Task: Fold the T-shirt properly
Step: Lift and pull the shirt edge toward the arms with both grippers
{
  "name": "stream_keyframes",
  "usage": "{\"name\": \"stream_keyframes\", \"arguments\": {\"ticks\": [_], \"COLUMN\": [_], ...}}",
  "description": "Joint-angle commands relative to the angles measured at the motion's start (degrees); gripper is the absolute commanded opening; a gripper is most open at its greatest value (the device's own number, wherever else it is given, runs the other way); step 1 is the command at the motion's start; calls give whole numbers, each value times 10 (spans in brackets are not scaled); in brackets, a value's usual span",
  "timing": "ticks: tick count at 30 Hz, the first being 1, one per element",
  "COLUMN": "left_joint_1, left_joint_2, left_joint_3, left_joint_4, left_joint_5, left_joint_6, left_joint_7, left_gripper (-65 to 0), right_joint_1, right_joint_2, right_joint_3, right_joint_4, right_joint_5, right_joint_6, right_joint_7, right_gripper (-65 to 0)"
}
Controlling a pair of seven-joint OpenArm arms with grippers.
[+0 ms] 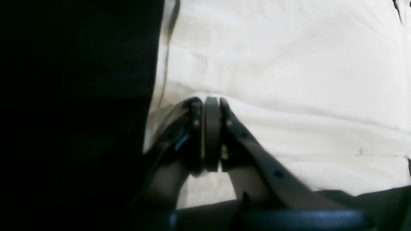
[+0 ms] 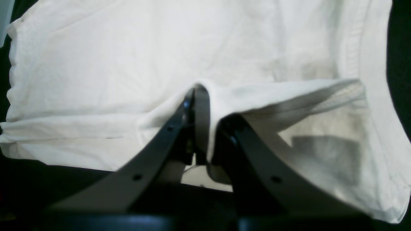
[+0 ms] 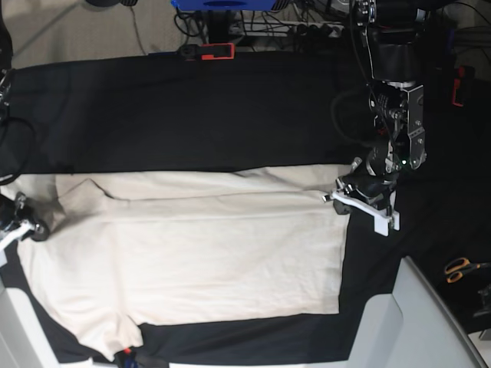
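The left claw [image 1: 212,134] is clenched on a fold of the T-shirt [image 1: 289,80] near the shirt's edge, where the cream cloth meets the black counter [image 1: 74,112]; the fabric rises in a small ridge right at the tips. To do this fold well, I judge both grips should lift and travel together, at an even height, so the carried edge stays straight and lands square on the cloth below.

In the right wrist view, the right claw [image 2: 200,128] is likewise clenched on the T-shirt [image 2: 128,64], pinching a peak of cloth, with a hemmed flap tenting up to one side and throwing a shadow underneath. That loose flap could crease if it is dragged low, so a clean lift matters.

The base view shows the T-shirt [image 3: 199,253] spread flat across the middle of the counter [image 3: 192,115]. The left arm reaches down from above, its wrist bent so the left claw [image 3: 341,192] meets the shirt's far corner. The right claw [image 3: 27,228] sits low at the opposite edge, mostly cut off.
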Motion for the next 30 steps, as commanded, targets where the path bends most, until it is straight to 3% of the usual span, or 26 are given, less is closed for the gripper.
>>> {"name": "stream_keyframes", "arguments": {"ticks": [1,7,23,30], "left_joint_1": [-17,-39,-26,-27], "left_joint_2": [-6,-2,-5,-12], "left_joint_3": [14,47,45,45], "left_joint_4": [9,9,9,9], "left_joint_5": [-3,38,38,38], "left_joint_6": [-6,-4,-3,-2], "left_joint_7": [-12,-13,-13,-14], "left_gripper": [-650,-650,-650,-650], "right_joint_1": [16,20,20,31], "right_joint_2": [13,13,6,-7], "right_joint_3": [1,1,-1,-43], "right_joint_4": [10,10,9,9], "right_joint_5": [9,9,7,-14], "right_joint_6": [5,5,5,5], "right_joint_7": [13,13,34,53], "right_gripper": [-648,-648,-648,-648]}}
